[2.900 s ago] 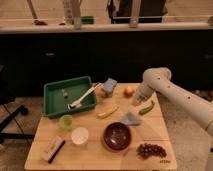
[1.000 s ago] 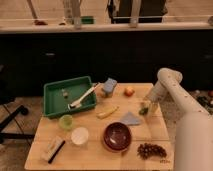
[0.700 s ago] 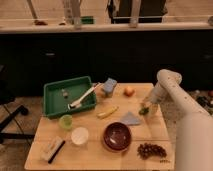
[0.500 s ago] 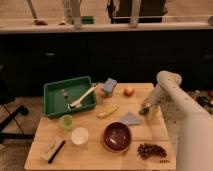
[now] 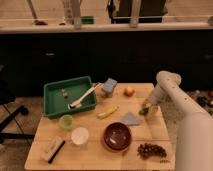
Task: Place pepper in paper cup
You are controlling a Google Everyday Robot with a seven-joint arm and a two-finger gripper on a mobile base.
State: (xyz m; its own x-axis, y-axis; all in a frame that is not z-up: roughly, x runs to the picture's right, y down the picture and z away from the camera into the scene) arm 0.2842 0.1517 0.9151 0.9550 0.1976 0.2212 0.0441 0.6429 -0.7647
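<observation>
We have the gripper down at the right side of the wooden table, right on top of the pepper. We can't tell whether the pepper is grasped or just touched. Only a small green bit of it shows, at the tool's lower left edge, just right of the grey cloth.

The white arm bends in from the right edge and drops onto that spot.

Around it we see the small orange fruit up and to the left, near the blue sponge. The yellow banana piece lies left of the cloth. The dark red bowl sits in front of the cloth, with the grapes to its right by the table's front edge.

Further left: the white paper cup, well apart from the pepper, and the green cup behind it. The green tray holds a white utensil that sticks out over its right rim. A brush lies at the front left corner.
</observation>
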